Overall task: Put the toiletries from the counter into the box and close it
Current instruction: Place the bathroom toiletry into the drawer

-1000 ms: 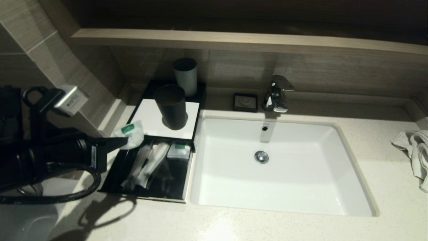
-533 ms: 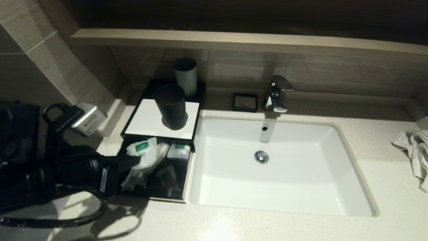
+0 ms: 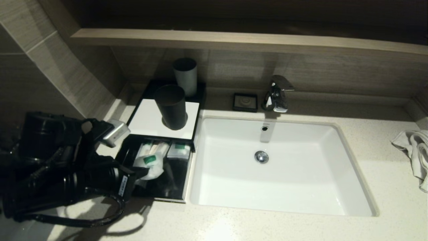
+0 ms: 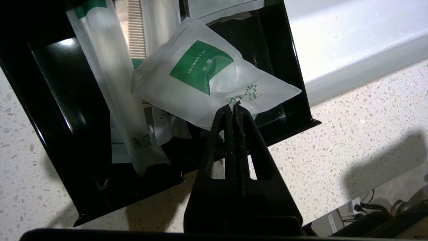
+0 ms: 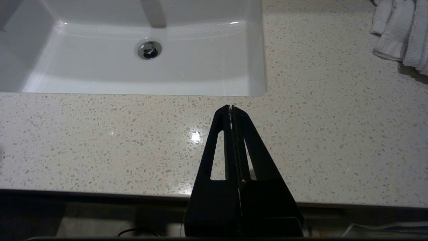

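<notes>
Left hand (image 4: 234,107) pinched on edge of shower cap sachet (image 4: 209,85), hanging over open drawer (image 3: 174,192) of box (image 3: 147,117), apparently clear of other sachets (image 4: 115,97), for release. Right hand (image 5: 231,107) closed, empty, parked over near counter (image 5: 100,134).

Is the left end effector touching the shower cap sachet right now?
Touching. The left wrist view shows the left end effector shut on the edge of the shower cap sachet, pinched above the open drawer.
</notes>
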Controlling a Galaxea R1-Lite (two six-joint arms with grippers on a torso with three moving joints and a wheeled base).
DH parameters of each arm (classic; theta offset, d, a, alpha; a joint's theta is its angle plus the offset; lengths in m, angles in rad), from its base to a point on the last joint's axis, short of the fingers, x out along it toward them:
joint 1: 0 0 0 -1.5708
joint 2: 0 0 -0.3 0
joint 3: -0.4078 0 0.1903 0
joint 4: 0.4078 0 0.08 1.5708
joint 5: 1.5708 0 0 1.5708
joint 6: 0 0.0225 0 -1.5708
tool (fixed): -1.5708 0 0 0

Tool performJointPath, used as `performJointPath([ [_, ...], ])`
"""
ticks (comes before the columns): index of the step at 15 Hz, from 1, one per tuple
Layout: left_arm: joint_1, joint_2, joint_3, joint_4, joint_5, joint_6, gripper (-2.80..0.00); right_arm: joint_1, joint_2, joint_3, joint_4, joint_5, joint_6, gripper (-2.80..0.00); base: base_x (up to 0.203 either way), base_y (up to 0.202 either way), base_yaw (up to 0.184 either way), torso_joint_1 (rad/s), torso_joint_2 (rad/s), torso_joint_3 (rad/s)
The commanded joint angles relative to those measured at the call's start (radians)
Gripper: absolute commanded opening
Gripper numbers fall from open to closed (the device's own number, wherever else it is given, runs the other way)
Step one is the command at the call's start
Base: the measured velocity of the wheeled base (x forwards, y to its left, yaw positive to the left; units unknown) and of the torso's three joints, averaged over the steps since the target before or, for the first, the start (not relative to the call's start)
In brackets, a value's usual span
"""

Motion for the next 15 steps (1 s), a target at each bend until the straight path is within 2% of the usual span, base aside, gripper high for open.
performJointPath([
  [1,-0.014,0.02,0.004,0.0,0.0,0.0,-2.8,0.0,0.001,0.0,0.0,0.0,0.0,-2.8,0.0,0.0,0.0,0.0,0.0,0.0],
  [5,-0.05,0.032,0.001,0.0,0.0,0.002,-2.8,0.0,0.002,0.0,0.0,0.0,0.001,-2.8,0.0,0.0,0.0,0.0,0.0,0.0],
  [15,-0.057,0.102,-0.009,-0.028,0.003,0.009,-2.8,0.0,0.002,0.0,0.0,0.0,0.001,-2.8,0.0,0.0,0.0,0.0,0.0,0.0],
])
